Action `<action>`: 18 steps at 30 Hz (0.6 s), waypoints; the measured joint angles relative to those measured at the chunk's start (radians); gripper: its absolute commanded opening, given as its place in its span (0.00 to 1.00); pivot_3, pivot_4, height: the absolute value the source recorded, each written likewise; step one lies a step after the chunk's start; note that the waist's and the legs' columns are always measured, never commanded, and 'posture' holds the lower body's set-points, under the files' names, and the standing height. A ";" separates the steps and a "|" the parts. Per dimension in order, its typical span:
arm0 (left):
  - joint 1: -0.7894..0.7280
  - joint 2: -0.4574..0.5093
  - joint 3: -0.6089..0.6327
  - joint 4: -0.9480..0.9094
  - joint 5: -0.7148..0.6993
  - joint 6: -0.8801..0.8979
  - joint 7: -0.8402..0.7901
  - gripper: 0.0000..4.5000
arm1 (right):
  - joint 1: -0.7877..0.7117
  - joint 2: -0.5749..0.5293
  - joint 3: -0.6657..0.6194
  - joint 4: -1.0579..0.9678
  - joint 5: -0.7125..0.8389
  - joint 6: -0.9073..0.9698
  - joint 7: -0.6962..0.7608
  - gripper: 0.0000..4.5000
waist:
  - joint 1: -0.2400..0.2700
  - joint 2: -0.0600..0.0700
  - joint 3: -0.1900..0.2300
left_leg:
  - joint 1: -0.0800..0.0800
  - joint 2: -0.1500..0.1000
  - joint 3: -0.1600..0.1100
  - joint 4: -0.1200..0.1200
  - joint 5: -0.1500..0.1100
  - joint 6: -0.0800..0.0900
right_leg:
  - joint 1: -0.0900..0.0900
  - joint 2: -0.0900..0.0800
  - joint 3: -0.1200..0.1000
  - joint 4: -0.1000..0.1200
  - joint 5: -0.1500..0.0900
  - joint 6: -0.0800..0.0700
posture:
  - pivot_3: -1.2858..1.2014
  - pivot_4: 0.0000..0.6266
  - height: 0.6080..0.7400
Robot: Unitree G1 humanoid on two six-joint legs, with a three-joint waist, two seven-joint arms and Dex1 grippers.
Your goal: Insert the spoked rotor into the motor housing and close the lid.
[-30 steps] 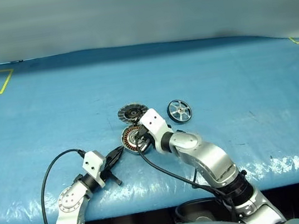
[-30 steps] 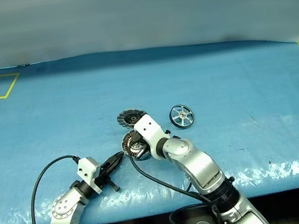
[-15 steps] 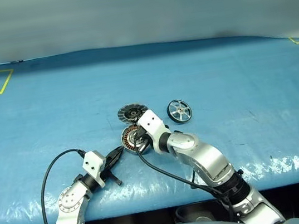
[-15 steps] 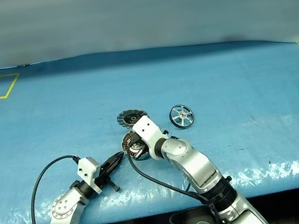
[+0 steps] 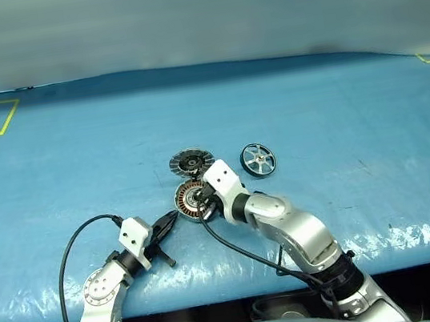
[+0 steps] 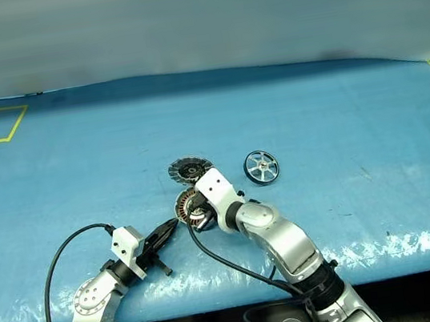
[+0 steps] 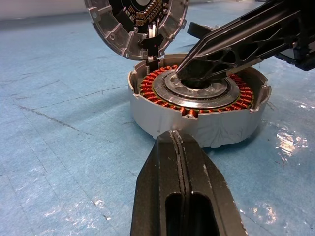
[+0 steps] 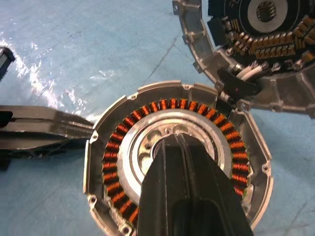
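The motor housing (image 5: 189, 200) lies on the blue table (image 5: 353, 108), the lid (image 5: 190, 163) touching its far edge and the spoked rotor (image 5: 257, 159) to the right. The right gripper (image 7: 189, 69), clenched empty, presses its tip on the housing's silver centre. The left gripper (image 5: 169, 219), also clenched empty, rests at the housing's near-left wall.

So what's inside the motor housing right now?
The motor housing holds a ring of copper windings around a silver centre. The right tool, shut, has its tip on that centre and covers part of it. The spoked rotor lies apart on the blue mat.
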 measured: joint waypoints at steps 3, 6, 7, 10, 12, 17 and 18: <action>0.000 0.001 0.000 0.000 0.000 0.000 0.000 0.00 | 0.022 -0.025 -0.002 -0.026 0.004 -0.012 0.020 0.00 | 0.000 0.000 0.000 | 0.000 0.000 0.000 0.000 0.000 0.000 | 0.000 0.000 0.000 0.000 0.000 0.000 | 0.52 0.24 1.00; 0.000 0.001 0.000 0.000 -0.001 0.000 -0.001 0.00 | 0.038 -0.035 -0.030 -0.075 0.031 -0.003 0.032 0.00 | 0.000 0.000 0.000 | 0.000 0.000 0.000 0.001 0.000 0.000 | 0.000 0.000 0.000 0.000 0.000 0.000 | 0.52 0.24 1.00; -0.001 0.001 0.000 0.000 -0.001 0.000 -0.001 0.00 | 0.037 -0.046 -0.048 -0.100 0.043 0.005 0.039 0.00 | 0.000 0.000 0.000 | 0.000 0.000 0.000 0.001 0.000 0.000 | 0.000 0.000 0.000 0.000 0.000 0.000 | 0.52 0.24 1.00; 0.000 0.001 -0.001 0.000 -0.002 0.000 -0.005 0.00 | 0.006 -0.113 -0.118 -0.169 0.072 0.033 0.059 0.00 | 0.001 0.000 0.000 | 0.000 0.000 0.000 0.001 0.000 0.000 | 0.000 0.000 0.000 0.000 0.001 0.001 | 0.52 0.24 1.00; 0.001 0.001 0.000 0.000 -0.003 0.000 -0.006 0.00 | -0.018 -0.168 -0.172 -0.183 0.077 0.066 0.065 0.00 | 0.000 0.000 0.000 | 0.000 0.000 0.001 0.001 0.000 0.000 | 0.001 0.000 0.000 0.000 0.001 0.001 | 0.52 0.24 1.00; 0.005 0.003 0.000 -0.003 -0.007 0.001 -0.008 0.00 | -0.078 -0.282 -0.301 -0.105 0.070 0.153 0.044 0.27 | 0.000 0.000 0.000 | 0.000 0.000 0.001 0.001 0.000 0.000 | 0.000 0.000 0.001 0.000 0.002 -0.002 | 0.52 0.24 1.00; 0.006 0.004 0.000 -0.004 -0.008 0.001 -0.008 0.00 | -0.088 -0.294 -0.313 -0.082 0.064 0.158 0.039 0.35 | 0.000 0.000 0.000 | 0.000 0.000 0.001 0.001 0.000 0.000 | 0.000 0.000 0.001 0.000 0.003 -0.003 | 0.52 0.24 1.00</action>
